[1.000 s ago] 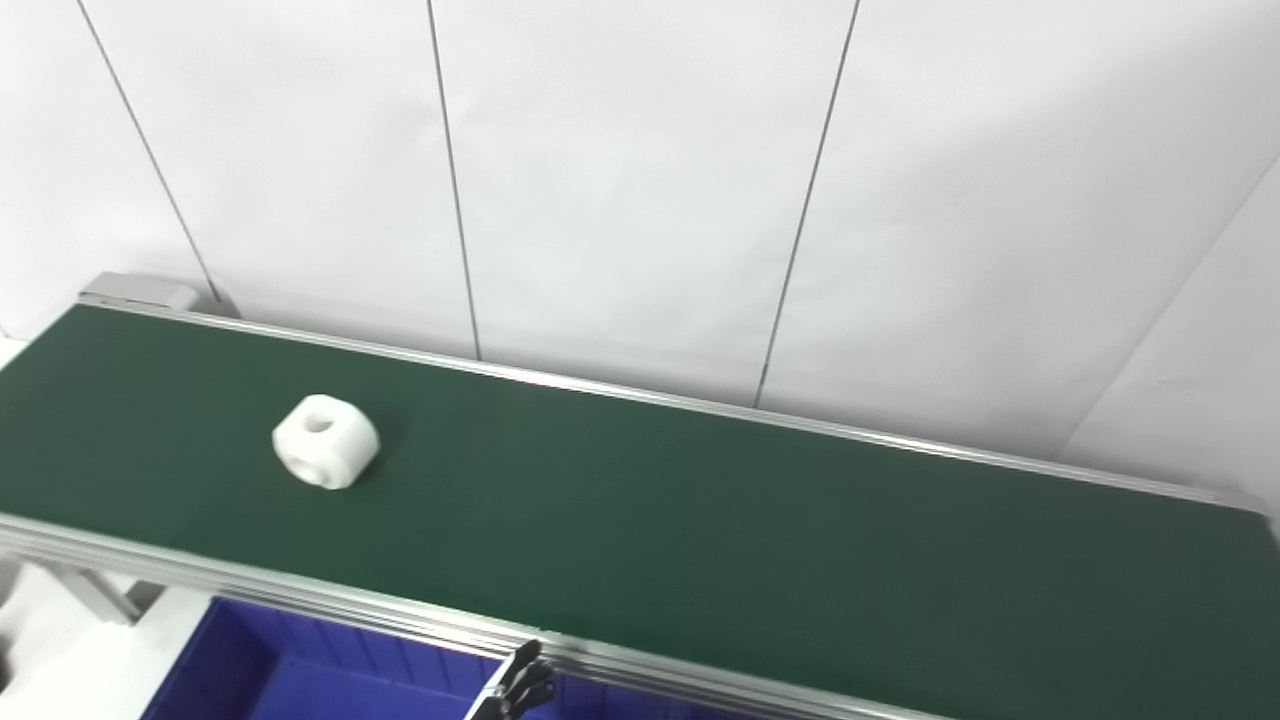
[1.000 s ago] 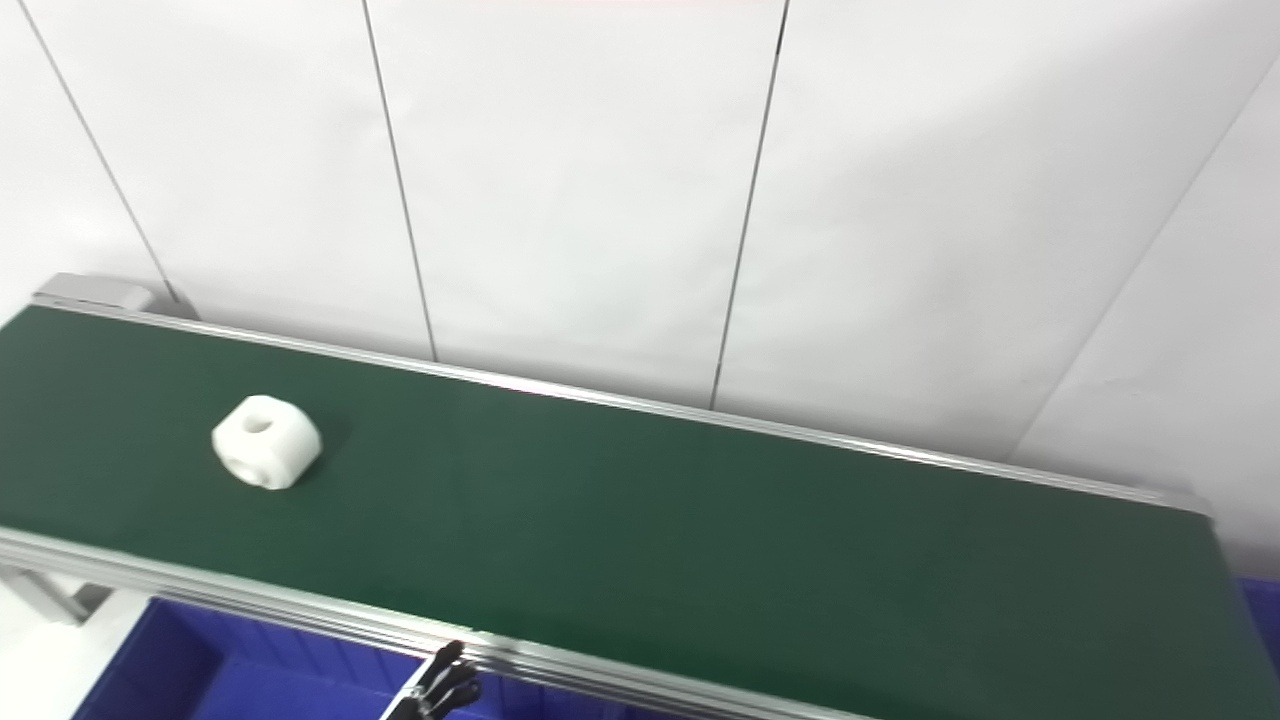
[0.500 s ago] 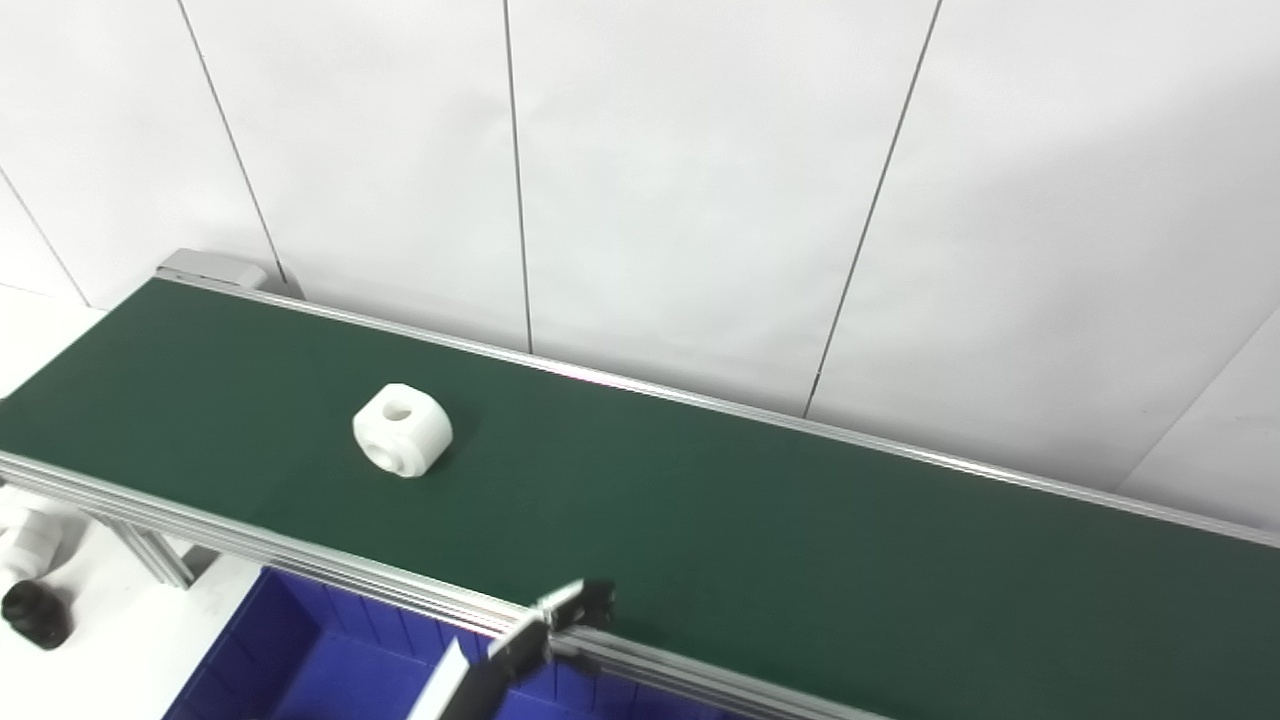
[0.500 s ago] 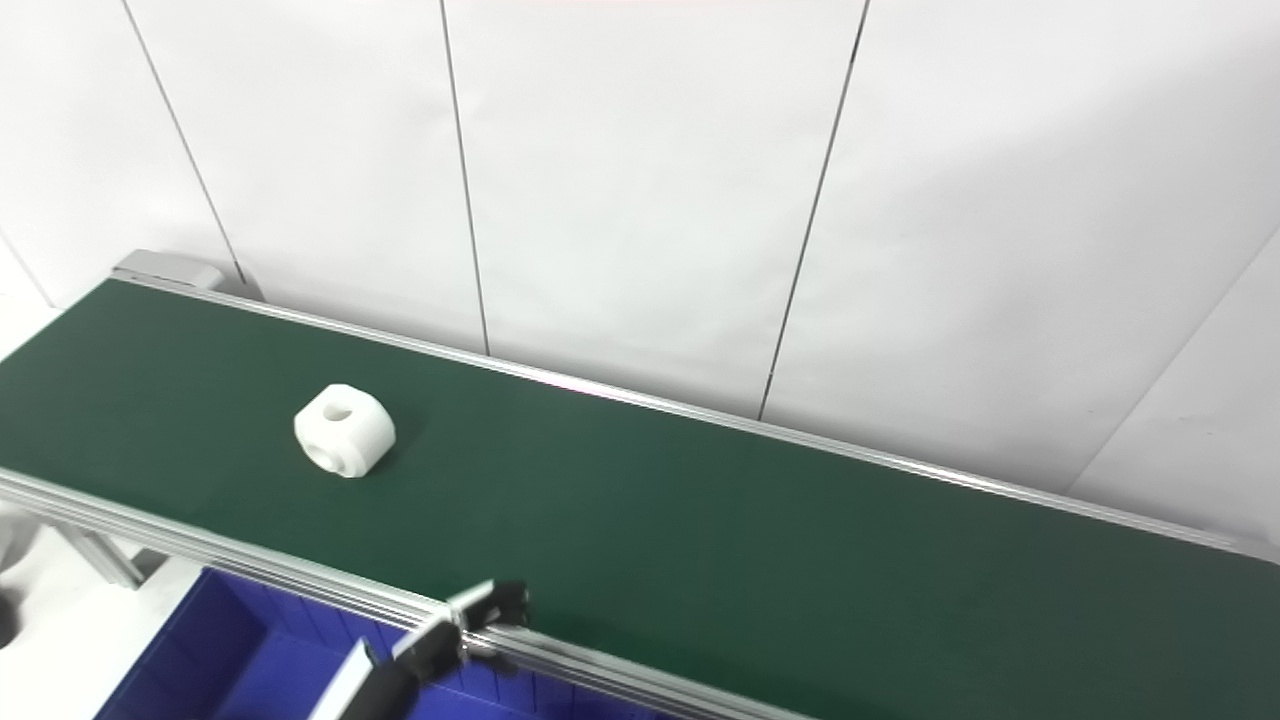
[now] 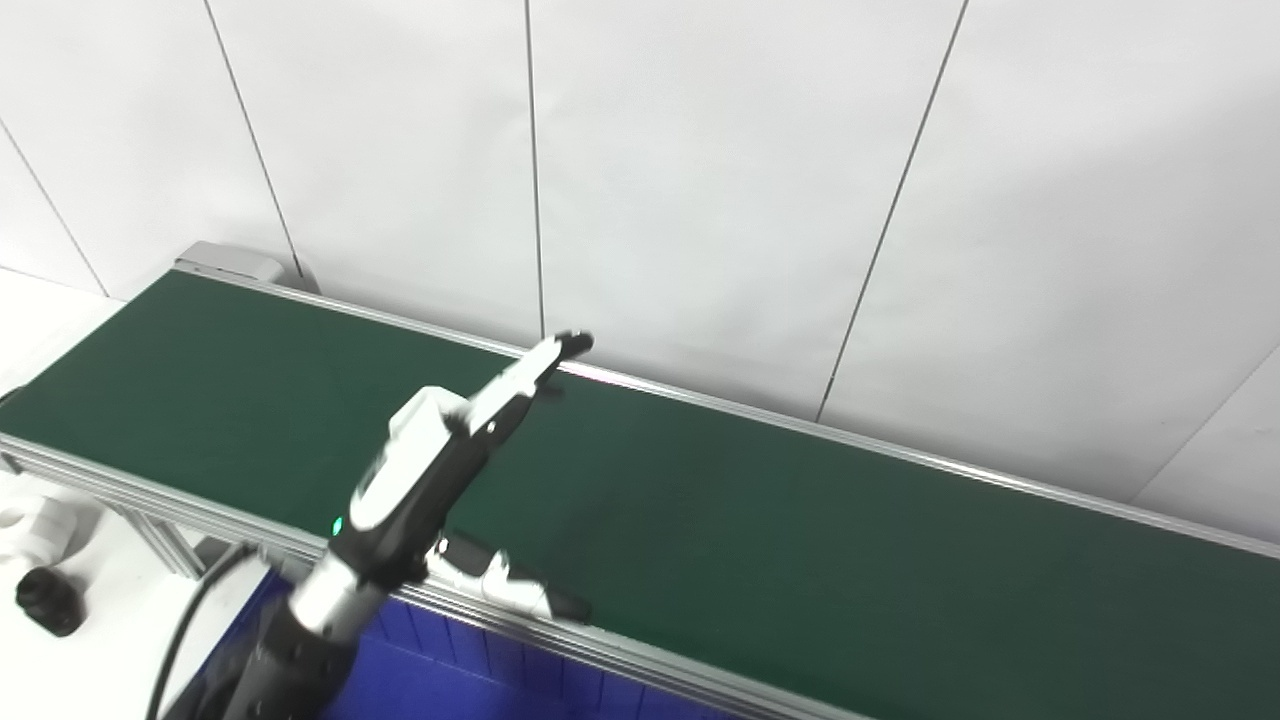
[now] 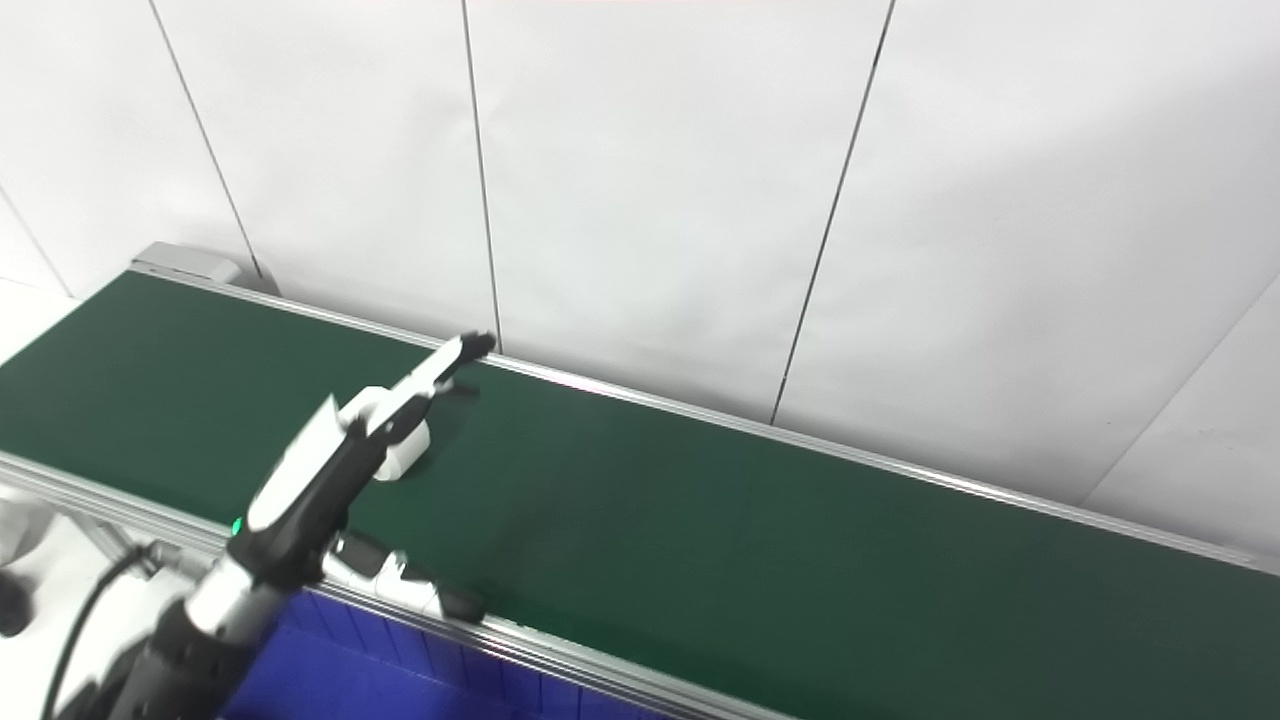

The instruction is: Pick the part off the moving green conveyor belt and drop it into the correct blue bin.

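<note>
Part (image 6: 405, 452), white, mid-left on belt (image 6: 700, 520), mostly hidden behind left hand (image 6: 340, 470) reaching over it, fingers spread, thumb low, apparently to cage it.

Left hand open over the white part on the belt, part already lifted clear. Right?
Not lifted. In the right eye view the white part sits on the green belt, with the open left hand over it, fingers extended past it.

A factory-style test cell is showing here. A green belt (image 5: 800, 520) is running in aluminium rails (image 5: 640, 655), white panels (image 5: 700, 180) standing behind.
</note>
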